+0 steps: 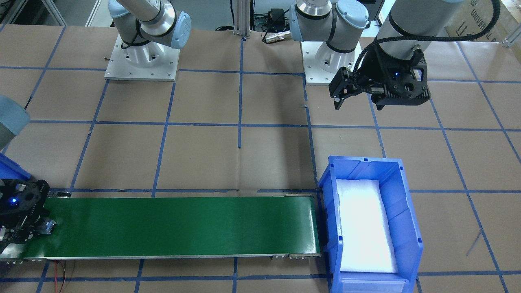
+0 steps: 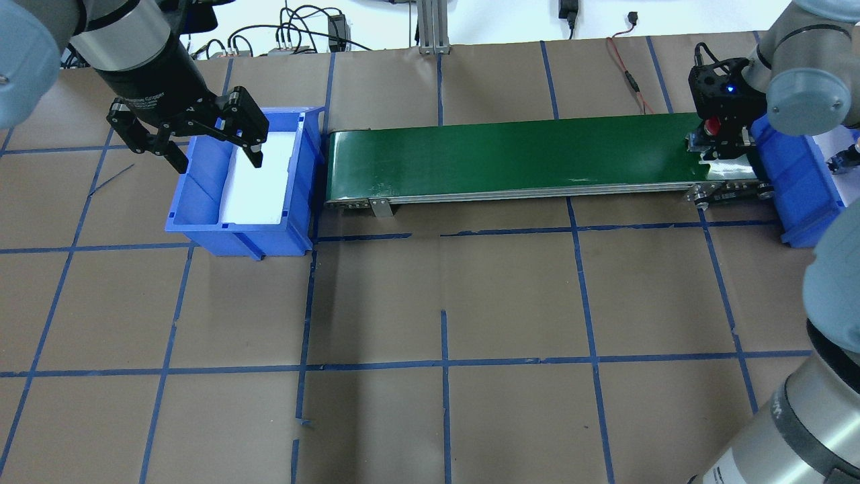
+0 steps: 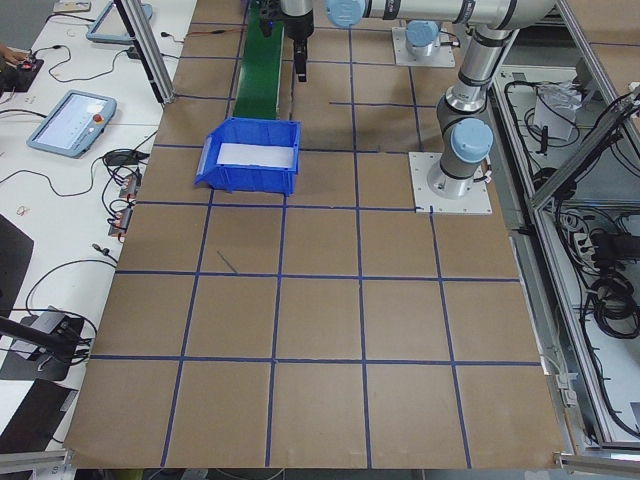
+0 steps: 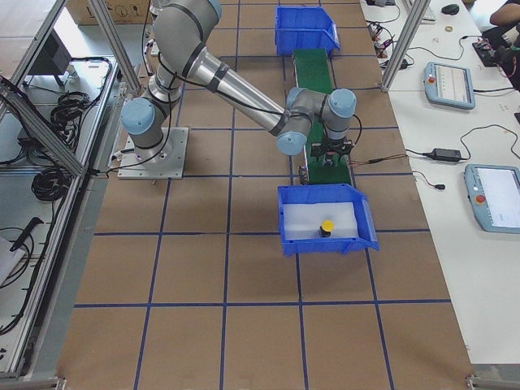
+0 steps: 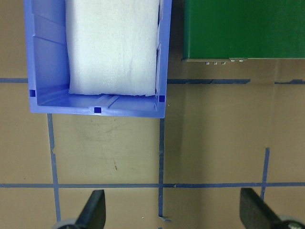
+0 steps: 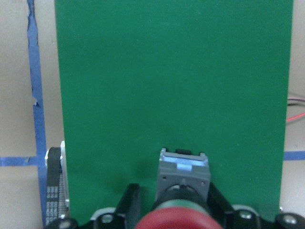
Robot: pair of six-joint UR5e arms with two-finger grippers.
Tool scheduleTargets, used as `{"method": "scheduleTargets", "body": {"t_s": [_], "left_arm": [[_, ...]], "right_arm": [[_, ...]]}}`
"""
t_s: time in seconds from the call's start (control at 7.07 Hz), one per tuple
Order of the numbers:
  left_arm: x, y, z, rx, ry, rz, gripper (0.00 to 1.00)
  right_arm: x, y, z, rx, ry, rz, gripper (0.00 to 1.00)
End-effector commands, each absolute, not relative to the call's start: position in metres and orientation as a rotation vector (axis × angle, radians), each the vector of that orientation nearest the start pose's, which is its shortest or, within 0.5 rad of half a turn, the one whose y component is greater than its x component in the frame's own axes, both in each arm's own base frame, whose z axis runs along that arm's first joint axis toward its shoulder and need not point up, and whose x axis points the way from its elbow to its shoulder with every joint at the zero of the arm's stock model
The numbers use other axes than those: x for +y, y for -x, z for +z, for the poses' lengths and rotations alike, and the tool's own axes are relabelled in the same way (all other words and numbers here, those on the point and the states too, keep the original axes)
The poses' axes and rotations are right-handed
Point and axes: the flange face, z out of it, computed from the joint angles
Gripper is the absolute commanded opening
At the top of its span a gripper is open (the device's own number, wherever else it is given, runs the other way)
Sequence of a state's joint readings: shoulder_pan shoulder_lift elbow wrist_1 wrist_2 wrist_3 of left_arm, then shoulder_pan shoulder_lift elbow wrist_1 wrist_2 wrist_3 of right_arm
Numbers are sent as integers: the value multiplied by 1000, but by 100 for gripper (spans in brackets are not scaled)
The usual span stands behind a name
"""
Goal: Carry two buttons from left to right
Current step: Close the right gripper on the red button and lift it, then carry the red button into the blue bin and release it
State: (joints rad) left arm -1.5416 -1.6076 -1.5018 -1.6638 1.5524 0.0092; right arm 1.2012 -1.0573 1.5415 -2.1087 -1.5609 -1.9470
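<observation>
- Two buttons. The red button (image 6: 183, 177) is between the right gripper's closing fingers at the right-hand end of the belt (image 2: 510, 158). The yellow button (image 4: 327, 227) stands on the white foam inside the right bin (image 4: 286, 219).
- Two grippers. The right one has its fingers (image 6: 130, 202) closing on both sides of the red button's grey body, low over the belt. I cannot tell whether the button touches the green surface.
- The left gripper (image 2: 218, 161) hangs high up near the left bin (image 2: 201, 191). Its fingers (image 5: 93, 210) are spread wide, with nothing between them.
- Two blue bins, one just beside each end of the belt, each lined with a white foam pad (image 2: 259, 181).
- One green belt, running straight from bin to bin. A long stretch of it lies between the red button and the left bin.
- On the robot's side of the belt, the brown-papered table (image 2: 510, 296) spreads wide, marked into squares by blue tape (image 2: 443, 363).
- The right bin's near wall sits close against the belt's end, directly behind the right gripper.
</observation>
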Motion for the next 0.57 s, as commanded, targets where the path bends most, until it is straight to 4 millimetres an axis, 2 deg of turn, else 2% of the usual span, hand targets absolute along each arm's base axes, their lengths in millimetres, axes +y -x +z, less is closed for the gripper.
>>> {"method": "scheduleTargets", "body": {"t_s": [0.0, 0.14, 0.28, 0.42], "left_arm": [[-505, 121, 494, 3161, 35, 94, 100], [-505, 121, 494, 3161, 40, 96, 100], [-505, 121, 494, 3161, 40, 97, 100], [-505, 122, 494, 3161, 40, 94, 100]], "right_arm": [[-665, 119, 334, 2265, 2361, -10, 5], [-688, 130, 371, 2170, 2474, -9, 5], [-692, 153, 371, 2132, 2492, -8, 6], [-678, 213, 367, 2212, 2402, -54, 7]]}}
